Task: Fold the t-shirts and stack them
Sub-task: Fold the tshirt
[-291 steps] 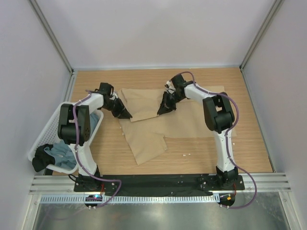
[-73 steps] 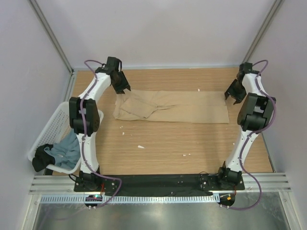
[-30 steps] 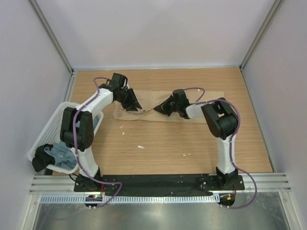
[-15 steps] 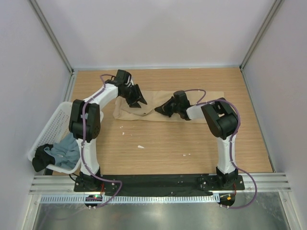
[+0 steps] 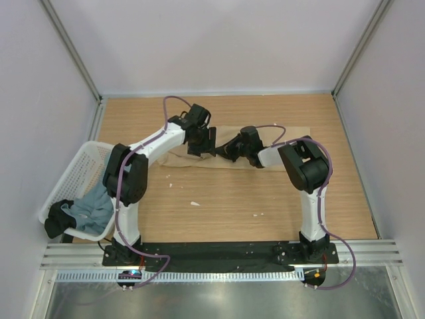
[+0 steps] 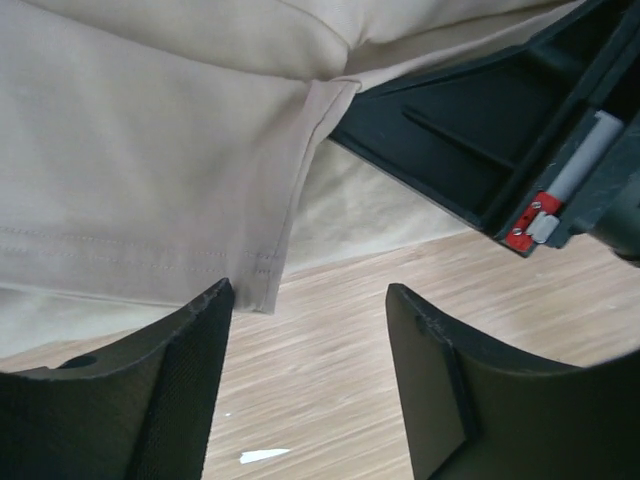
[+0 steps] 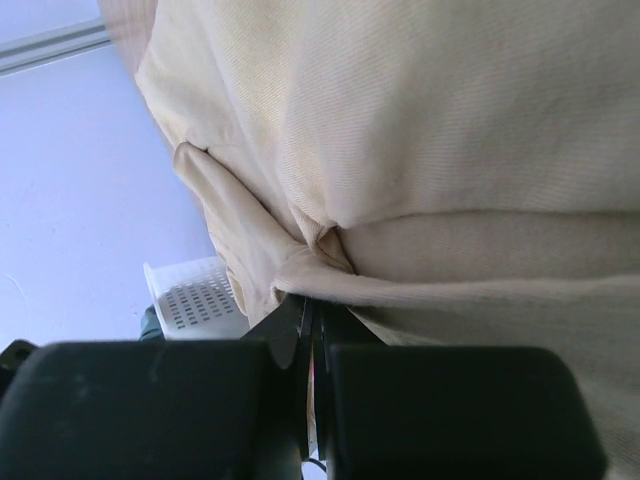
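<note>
Stretching along the far part of the wooden counter, the tan t-shirt lies as a long, flattened band, bunched near its middle. At the counter's left edge, toward the near left corner, a white mesh basket holds the crumpled grey-blue t-shirt, with a dark cloth draped over its near rim. The right gripper is clamped tight on a fold of the tan t-shirt near the middle of its near hem. The left gripper faces it, fingers spread wide and holding nothing, over bare wood just beside the hem. A red tab shows on the right gripper's body. White scraps dot the wood
</note>
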You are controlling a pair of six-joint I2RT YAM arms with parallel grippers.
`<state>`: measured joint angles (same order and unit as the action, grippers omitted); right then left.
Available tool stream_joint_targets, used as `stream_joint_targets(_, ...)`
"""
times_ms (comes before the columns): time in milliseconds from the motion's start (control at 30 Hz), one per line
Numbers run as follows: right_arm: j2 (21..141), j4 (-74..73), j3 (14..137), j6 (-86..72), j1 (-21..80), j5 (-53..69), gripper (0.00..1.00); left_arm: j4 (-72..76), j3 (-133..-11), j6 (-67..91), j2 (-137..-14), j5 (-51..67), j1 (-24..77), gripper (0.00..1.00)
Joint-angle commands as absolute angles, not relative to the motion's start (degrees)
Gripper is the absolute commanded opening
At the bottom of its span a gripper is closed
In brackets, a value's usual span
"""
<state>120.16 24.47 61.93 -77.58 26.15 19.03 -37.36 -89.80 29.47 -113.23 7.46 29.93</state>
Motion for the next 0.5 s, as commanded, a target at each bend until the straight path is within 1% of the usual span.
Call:
stream_joint_targets(0, 120.2, 28.3, 61.2, -78.9, 26.5, 18.8, 0.01, -41.2, -91.8, 24.5, -111.4, -3.0, 30.8, 0.63)
stream_joint_targets(67, 120.0, 28.6, 60.4, -79.5, 26.5, 18.9, 0.01, -41.9, -92.8, 23.6, -111.8, -6.0, 32.1, 0.63)
stream_joint_targets(267, 119.6, 31.5, 58.4, -82.1, 26.8, 19.6, 0.01, -46.0, -95.7, 22.2, -114.7, -10.1, 33.6, 0.60)
stream_joint_targets(367, 119.6, 32.7, 57.9, -82.9, 27.2, 19.8, 0.01, -46.1, -95.8, 22.1, -115.1, -10.5, 33.9, 0.55)
stream_joint_targets(400, 119.6, 32.9, 57.9, -83.4, 27.2, 19.9, 0.01, -46.1, -96.0, 22.0, -115.3, -10.3, 34.0, 0.52)
stream_joint_targets(467, 119.6, 33.5, 57.9, -83.9, 27.3, 20.0, 0.01, -46.5, -97.0, 21.8, -116.1, -9.7, 34.2, 0.51)
